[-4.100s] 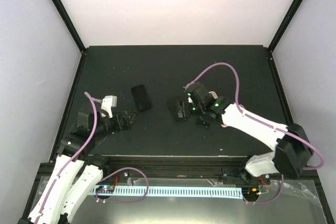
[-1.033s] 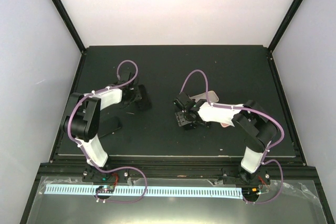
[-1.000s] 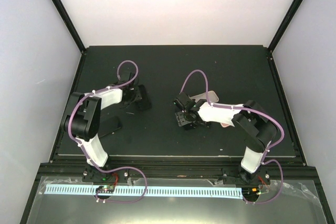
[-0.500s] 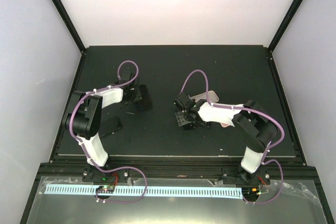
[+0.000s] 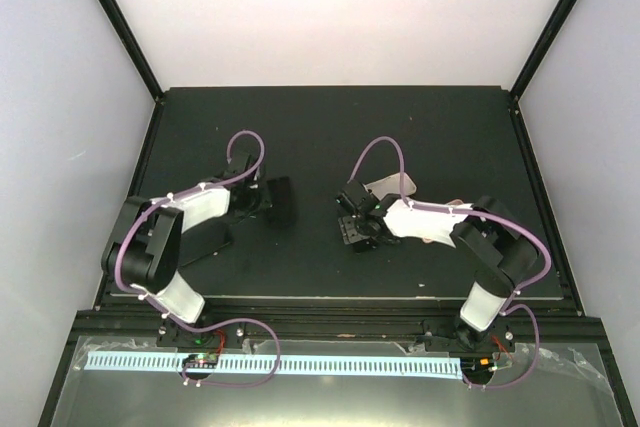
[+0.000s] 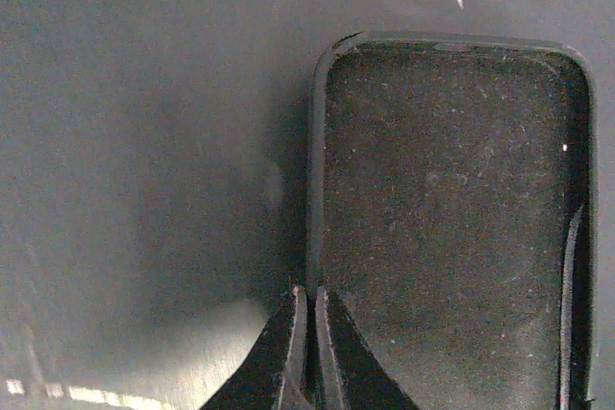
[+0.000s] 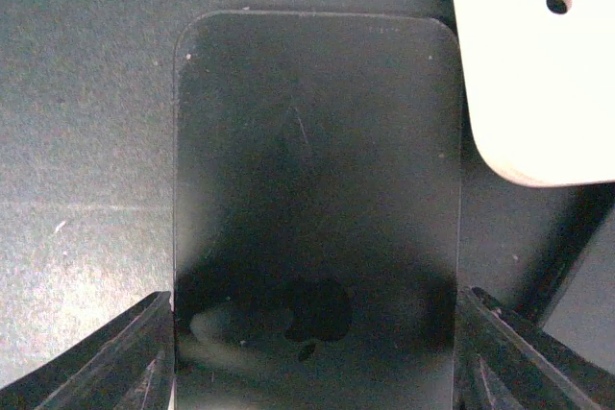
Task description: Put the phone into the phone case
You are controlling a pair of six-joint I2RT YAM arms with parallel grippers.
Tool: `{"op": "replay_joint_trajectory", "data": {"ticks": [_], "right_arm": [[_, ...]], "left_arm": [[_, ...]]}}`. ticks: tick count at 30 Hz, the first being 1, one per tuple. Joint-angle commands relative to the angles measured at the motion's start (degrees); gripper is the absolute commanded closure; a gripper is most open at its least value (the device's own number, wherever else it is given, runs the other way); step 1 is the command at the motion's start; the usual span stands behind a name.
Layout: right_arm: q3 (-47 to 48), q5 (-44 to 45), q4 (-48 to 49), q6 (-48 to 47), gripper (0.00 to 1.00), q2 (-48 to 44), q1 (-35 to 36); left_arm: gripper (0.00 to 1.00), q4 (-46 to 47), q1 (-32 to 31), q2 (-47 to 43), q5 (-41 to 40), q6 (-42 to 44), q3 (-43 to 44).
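- Left of centre in the top view, the left gripper [image 6: 309,297] is pinched together on the left rim of the black phone case [image 6: 447,228], which lies open side up on the table [image 5: 330,127].
- Right of centre, the right gripper [image 7: 314,309] clamps the phone [image 7: 312,170] across its width.
- A white case [image 7: 538,64] lies just beside the phone, upper right.

Overhead view bright and sharp, back wall [image 5: 340,17] washed out; wrist views dim, soft, with glare on the table [image 6: 115,189].
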Motion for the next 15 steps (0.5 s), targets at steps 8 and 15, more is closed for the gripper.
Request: {"op": "replay_joint_trajectory", "data": {"ticks": [8,15], "right_arm": [[-9.5,-6.3,4.9,8.9,0.34,-6.8,2.6],[-9.0,-6.5,6.2,10.6,0.34,-9.6,6.8]], "left_arm": [[0.96,0.9,-9.6,-9.6,2.0,-6.3,-11.7],[0.89,4.4,-11.7,-12.7,5.2,-10.2,-16.2]]}}
